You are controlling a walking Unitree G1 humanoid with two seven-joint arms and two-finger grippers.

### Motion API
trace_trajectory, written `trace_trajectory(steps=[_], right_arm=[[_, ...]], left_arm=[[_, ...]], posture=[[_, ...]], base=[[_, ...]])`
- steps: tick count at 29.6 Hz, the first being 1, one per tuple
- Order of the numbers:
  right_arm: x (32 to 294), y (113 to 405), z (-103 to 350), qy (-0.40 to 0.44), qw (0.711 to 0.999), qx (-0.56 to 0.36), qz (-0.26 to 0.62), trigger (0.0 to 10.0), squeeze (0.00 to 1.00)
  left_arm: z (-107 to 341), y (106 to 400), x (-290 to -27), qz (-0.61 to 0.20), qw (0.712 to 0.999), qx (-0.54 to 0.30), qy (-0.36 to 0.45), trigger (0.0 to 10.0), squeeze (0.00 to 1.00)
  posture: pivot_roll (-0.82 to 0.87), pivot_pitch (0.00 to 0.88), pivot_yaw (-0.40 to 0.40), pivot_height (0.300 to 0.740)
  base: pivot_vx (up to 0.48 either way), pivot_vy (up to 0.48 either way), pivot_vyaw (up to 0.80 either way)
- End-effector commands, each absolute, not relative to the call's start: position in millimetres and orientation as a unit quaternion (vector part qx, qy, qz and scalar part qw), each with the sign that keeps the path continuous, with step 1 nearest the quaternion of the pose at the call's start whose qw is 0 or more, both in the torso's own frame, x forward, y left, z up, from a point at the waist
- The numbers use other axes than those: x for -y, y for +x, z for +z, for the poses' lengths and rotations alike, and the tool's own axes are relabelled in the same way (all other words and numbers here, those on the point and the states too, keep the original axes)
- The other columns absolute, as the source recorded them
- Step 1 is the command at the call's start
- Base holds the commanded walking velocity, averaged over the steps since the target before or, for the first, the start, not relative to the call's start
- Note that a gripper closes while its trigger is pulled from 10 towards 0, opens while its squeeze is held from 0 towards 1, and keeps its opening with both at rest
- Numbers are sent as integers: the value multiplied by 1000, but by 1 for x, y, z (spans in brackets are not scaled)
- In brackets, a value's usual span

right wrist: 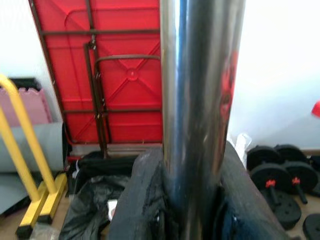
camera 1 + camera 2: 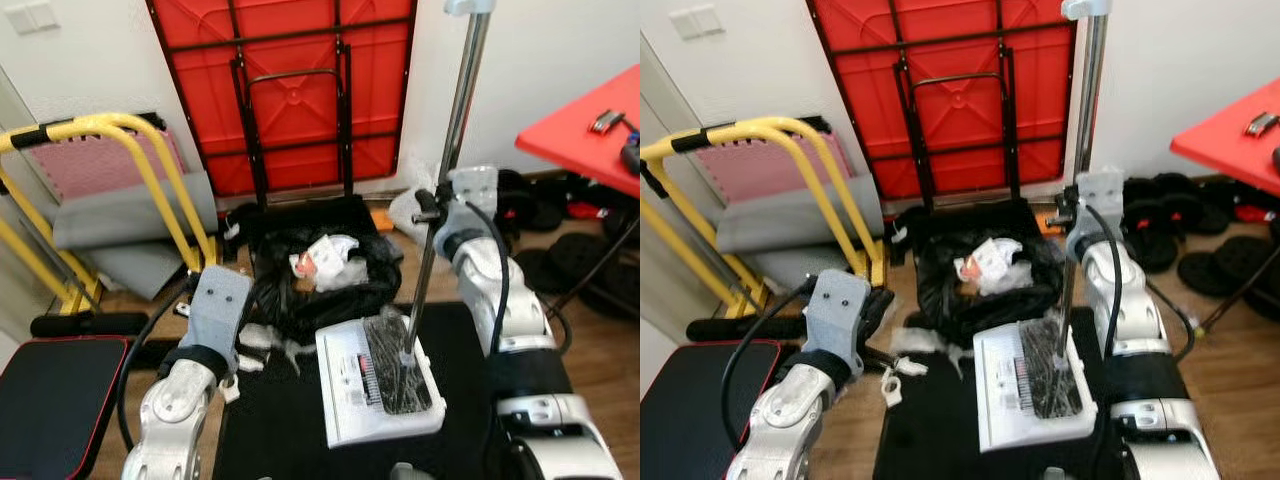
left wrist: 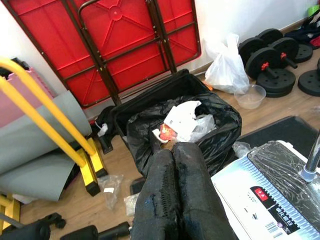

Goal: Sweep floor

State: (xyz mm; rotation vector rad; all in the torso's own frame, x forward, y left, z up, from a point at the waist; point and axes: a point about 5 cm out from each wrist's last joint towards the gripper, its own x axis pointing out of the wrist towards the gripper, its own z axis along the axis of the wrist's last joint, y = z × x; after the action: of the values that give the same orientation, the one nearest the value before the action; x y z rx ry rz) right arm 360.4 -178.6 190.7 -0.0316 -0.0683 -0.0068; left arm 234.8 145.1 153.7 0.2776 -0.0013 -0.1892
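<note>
My right tool (image 1: 192, 200) is clamped around the shiny chrome broom pole (image 2: 452, 150), its two black fingers (image 1: 142, 200) pressed against either side of the tube, about midway up the shaft. The pole stands nearly upright, leaning slightly, and its white plastic head lies on the black floor mat (image 2: 290, 430) directly in front of me. My left tool (image 3: 177, 200) is held low on my left side with its fingers pressed together, gripping nothing, pointing toward the black bin lined with a black plastic bag (image 3: 175, 125). That bin sits just beyond the broom head and holds crumpled white paper and wrapping (image 3: 185, 120). Scraps of clear plastic litter (image 2: 905, 370) lie on the wooden floor (image 3: 90, 210) between my left arm and the bin. Behind the bin a folded red table with a dark metal frame (image 2: 285, 90) leans against the white wall. A yellow tubular frame (image 2: 130, 170) with grey and pink mats stands to the left, and black dumbbell weights (image 2: 1180, 215) lie to the right near a red worktop (image 2: 590, 135).
</note>
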Motion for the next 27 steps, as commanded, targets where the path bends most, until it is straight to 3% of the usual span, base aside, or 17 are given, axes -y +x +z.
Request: trace_trajectory(steps=[1, 27], right_arm=[[178, 364, 212, -14, 996, 87, -10, 10000, 0], [191, 375, 219, -18, 990, 129, -48, 10000, 0]], left_arm=[[152, 232, -149, -67, 988, -4, 140, 10000, 0], [152, 225, -147, -86, 985, -12, 150, 10000, 0]], posture=[[-105, 61, 14, 655], [-81, 73, 29, 566]], base=[[0, 0, 0], [0, 0, 0]])
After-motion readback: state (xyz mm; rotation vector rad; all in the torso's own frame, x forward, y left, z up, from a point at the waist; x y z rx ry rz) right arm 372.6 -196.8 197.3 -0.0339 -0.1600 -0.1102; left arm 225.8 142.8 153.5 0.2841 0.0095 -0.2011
